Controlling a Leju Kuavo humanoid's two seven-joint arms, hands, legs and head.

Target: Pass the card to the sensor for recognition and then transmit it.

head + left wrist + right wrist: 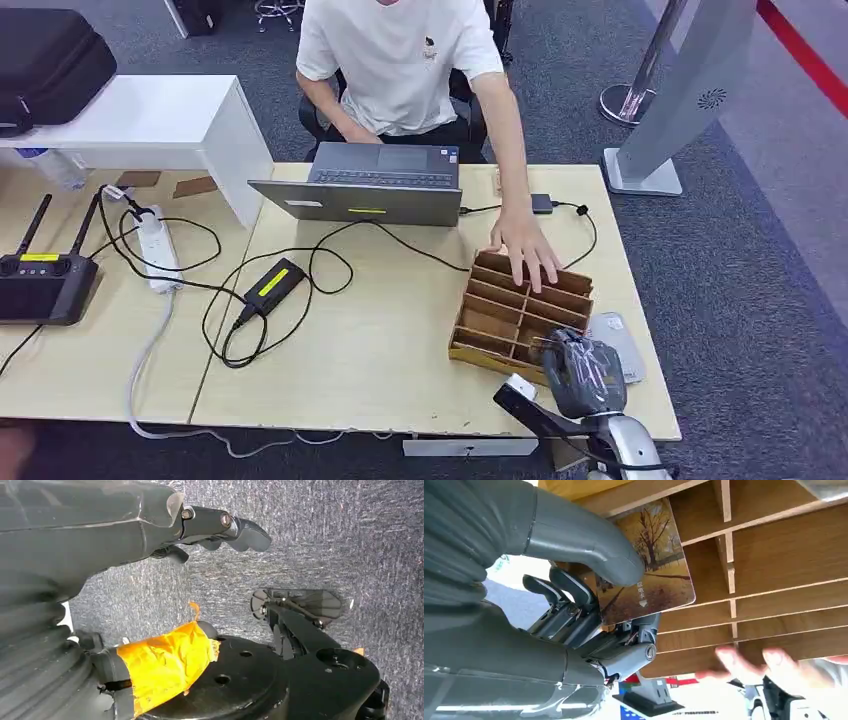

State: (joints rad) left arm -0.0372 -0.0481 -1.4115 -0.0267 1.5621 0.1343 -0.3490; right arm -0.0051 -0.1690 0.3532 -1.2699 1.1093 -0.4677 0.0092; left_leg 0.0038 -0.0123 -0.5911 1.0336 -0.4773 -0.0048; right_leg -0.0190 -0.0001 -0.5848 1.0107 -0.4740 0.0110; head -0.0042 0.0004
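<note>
Head view: light wooden table (380,340) with an open grey laptop (375,185), black power brick (273,281) with looping cables, white power strip (158,250), black router-like box with antennas (45,285). Person in white T-shirt (400,60) sits behind the laptop, one hand (527,255) resting on the far edge of the brown wooden slotted card rack (520,312). Right hand (582,375), grey, sits at the rack's near right corner, just beside a flat grey sensor pad (618,340) lying on the table right of the rack. The card is hidden from this angle.

Left wrist view: left hand (220,527) hangs over grey carpet (325,540), dark fingers (247,532) loosely out, nothing in it. Orange tape (165,665) shows on a dark part below.

Right wrist view: right hand pinches a rectangular card with an autumn-tree picture (656,567) between the thick grey thumb (589,542) and the dark fingers (566,587) behind it. The card is tilted, held against the wooden rack's dividers; whether its edge is still in a slot, can't tell. The person's blurred fingers (744,662) lie on the rack's far side.
</note>
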